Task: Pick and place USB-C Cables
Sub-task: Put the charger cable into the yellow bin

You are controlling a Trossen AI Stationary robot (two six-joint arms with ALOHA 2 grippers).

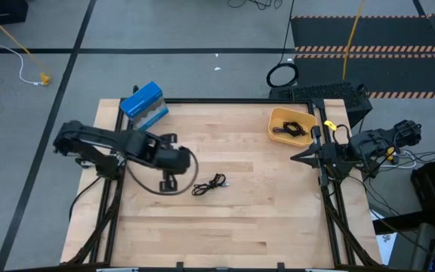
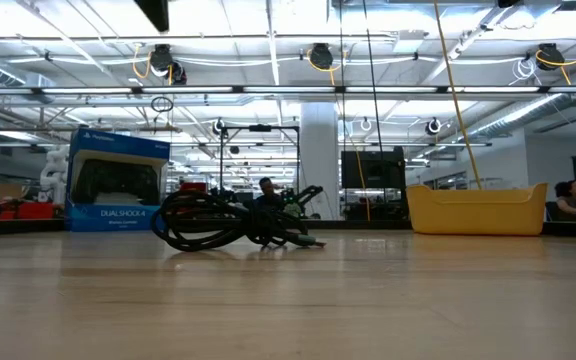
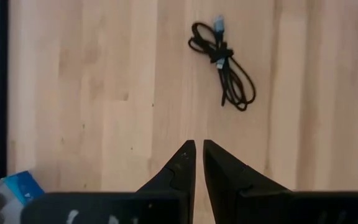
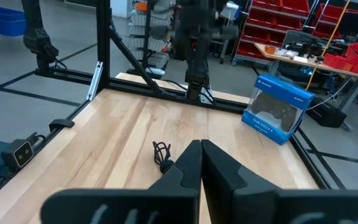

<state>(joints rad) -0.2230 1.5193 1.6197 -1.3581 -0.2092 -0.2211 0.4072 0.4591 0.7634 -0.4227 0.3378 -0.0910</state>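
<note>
Progress | we are seeing cables [image 1: 291, 128] binned | one black cable [image 1: 209, 184] lying just beyond our nearly pressed-together, empty left claw [image 1: 169, 183]

Two dark jointed arms (looped black cabling), black wedge-shaped fingers [image 3: 188, 168]

Robotics lab / industrial workshop floor. Wooden worktable [image 1: 225, 227] in a black aluminium extrusion frame [image 4: 107, 43], standing on grey concrete with black floor tape and hazard-striped matting [image 1: 368, 50]. Low view shows open ceiling with exposed pipes and strip lights [image 2: 268, 92]. Red parts-bin racks [image 4: 272, 28] and a cluttered workbench [image 4: 316, 59] beyond the table's far edge.
</note>
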